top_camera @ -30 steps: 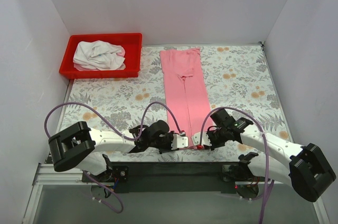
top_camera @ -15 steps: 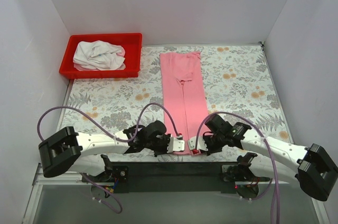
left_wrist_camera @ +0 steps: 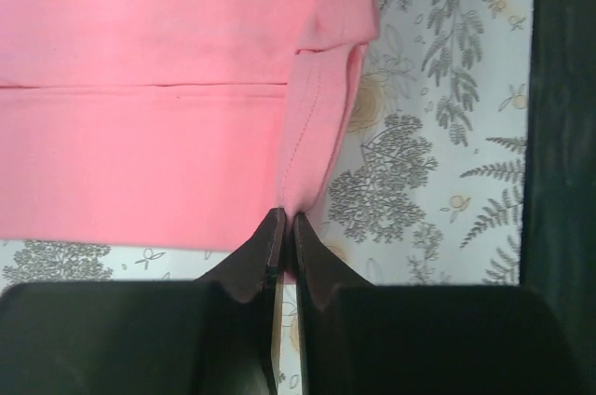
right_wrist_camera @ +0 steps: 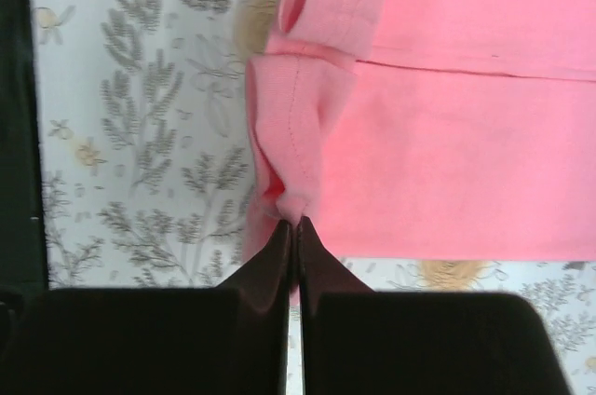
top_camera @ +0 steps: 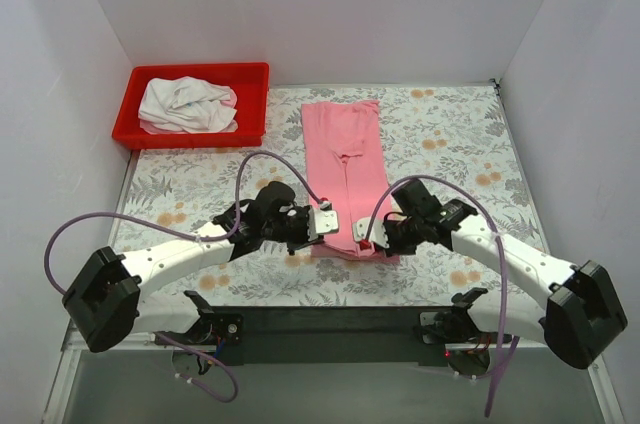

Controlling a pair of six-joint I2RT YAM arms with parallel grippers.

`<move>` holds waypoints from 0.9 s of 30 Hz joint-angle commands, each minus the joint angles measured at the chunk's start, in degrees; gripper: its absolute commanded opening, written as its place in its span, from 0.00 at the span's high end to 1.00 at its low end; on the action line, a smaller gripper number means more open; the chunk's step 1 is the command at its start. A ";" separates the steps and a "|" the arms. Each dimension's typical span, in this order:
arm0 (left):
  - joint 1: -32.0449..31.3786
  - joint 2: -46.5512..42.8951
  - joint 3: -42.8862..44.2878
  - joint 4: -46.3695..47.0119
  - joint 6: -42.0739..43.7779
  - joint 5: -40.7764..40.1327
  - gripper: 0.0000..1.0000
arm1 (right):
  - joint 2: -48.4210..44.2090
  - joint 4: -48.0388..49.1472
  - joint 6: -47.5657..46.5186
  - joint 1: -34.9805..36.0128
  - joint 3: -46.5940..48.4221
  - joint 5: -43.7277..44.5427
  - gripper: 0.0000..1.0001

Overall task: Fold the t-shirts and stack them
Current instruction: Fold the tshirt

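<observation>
The tabletop [top_camera: 450,154] is covered in a grey leaf-and-flower print dotted with orange blossoms. A pink t-shirt [top_camera: 345,144], folded into a long narrow strip, lies down its middle. Its near end looks raised off the print, though that is hard to judge. A red bin [top_camera: 192,134] sits at the far-left corner.

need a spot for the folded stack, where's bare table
Biggest bare patch: table between the pink t-shirt and the right wall. A smaller one lies between the red bin and the left arm. Crowded along the near edge, where the left gripper and right gripper pinch the pink hem.
</observation>
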 commanded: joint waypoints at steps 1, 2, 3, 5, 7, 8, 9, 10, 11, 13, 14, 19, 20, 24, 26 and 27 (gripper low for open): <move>2.54 1.30 1.77 1.77 5.18 3.12 1.00 | 4.53 1.05 -7.46 -4.14 6.29 -2.40 0.99; 3.85 2.78 1.95 2.91 7.02 3.29 1.00 | 7.41 1.05 -8.26 -6.24 7.87 -2.84 0.99; 4.82 3.84 2.56 3.45 7.82 3.81 1.00 | 8.75 1.05 -8.96 -7.13 10.15 -3.37 0.99; 7.62 5.78 3.88 5.28 10.36 4.52 1.00 | 12.34 1.14 -12.03 -9.41 12.27 -3.64 0.99; 9.65 9.29 6.60 6.26 12.04 5.57 1.00 | 14.46 1.75 -14.49 -11.25 14.81 -4.08 0.99; 11.66 10.78 7.48 7.22 12.92 5.84 1.00 | 16.65 1.84 -15.20 -11.88 15.61 -4.34 0.99; 12.73 13.32 9.92 7.67 13.62 6.71 1.00 | 17.72 2.10 -15.90 -12.49 16.66 -4.60 0.99; 14.65 15.09 11.08 7.84 14.07 7.16 1.00 | 18.86 2.37 -17.04 -13.45 18.50 -4.61 0.99; 15.46 16.58 12.74 8.02 14.85 7.60 1.00 | 20.87 2.63 -17.58 -13.99 19.56 -4.87 0.99; 16.86 20.87 16.60 8.37 15.47 8.56 1.00 | 23.08 3.07 -18.63 -15.21 22.54 -5.04 0.99; 17.74 22.12 17.85 8.81 15.65 8.74 1.00 | 25.26 3.25 -19.33 -15.57 23.52 -4.96 0.99; 20.64 29.59 24.00 9.86 17.58 9.36 1.00 | 32.66 4.13 -20.39 -18.64 30.20 -5.40 0.99; 21.08 31.87 25.58 9.87 17.76 9.44 1.00 | 34.93 4.47 -20.65 -18.91 32.21 -5.31 0.99; 22.93 36.71 29.98 12.77 18.20 9.27 1.00 | 40.13 5.18 -21.10 -20.32 37.39 -5.31 0.99; 23.63 39.17 32.43 12.77 18.46 9.36 1.00 | 42.93 5.18 -21.01 -20.76 39.43 -5.31 0.99; 23.81 39.79 33.14 12.77 18.55 9.36 1.00 | 43.82 5.18 -20.92 -20.85 41.18 -5.31 0.99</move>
